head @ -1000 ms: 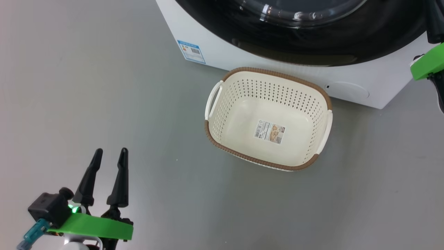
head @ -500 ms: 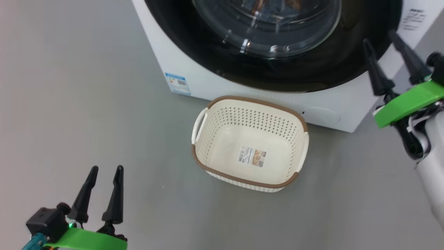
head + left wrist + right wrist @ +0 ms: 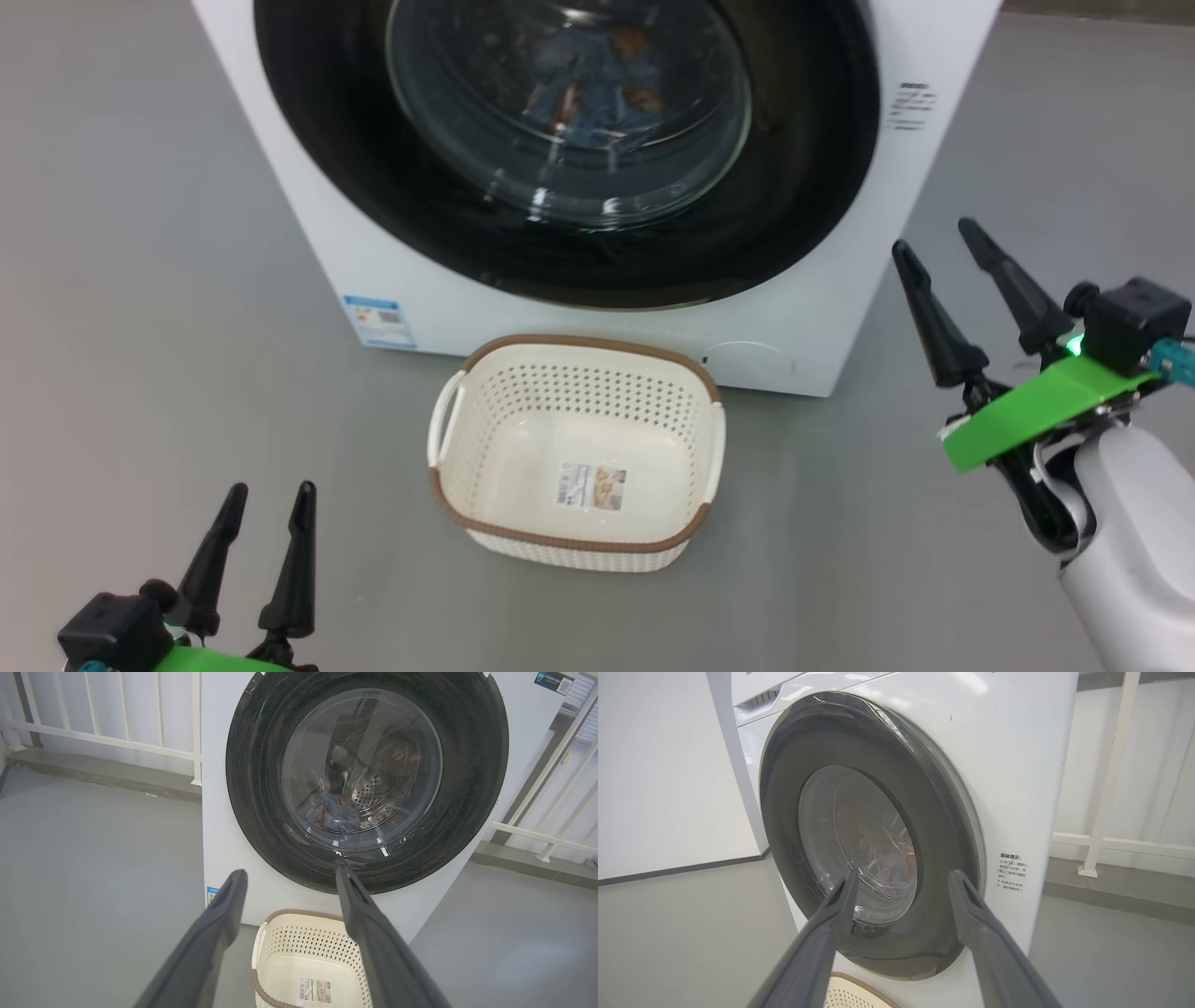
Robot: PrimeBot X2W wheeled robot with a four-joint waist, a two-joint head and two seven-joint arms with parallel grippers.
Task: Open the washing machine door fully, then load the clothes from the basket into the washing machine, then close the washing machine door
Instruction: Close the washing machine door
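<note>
The washing machine door (image 3: pixel 803 187) was shut, the clothes (image 3: pixel 597 84) behind its glass. The left gripper (image 3: pixel 272 486) and right gripper (image 3: pixel 932 234) both gaped, gripping nothing, on either side of the basket (image 3: pixel 579 343).

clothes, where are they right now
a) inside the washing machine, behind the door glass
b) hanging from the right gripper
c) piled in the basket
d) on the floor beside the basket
a: the blue clothes show through the glass of the door in the head view and the left wrist view, while the basket holds nothing but its paper label.
</note>
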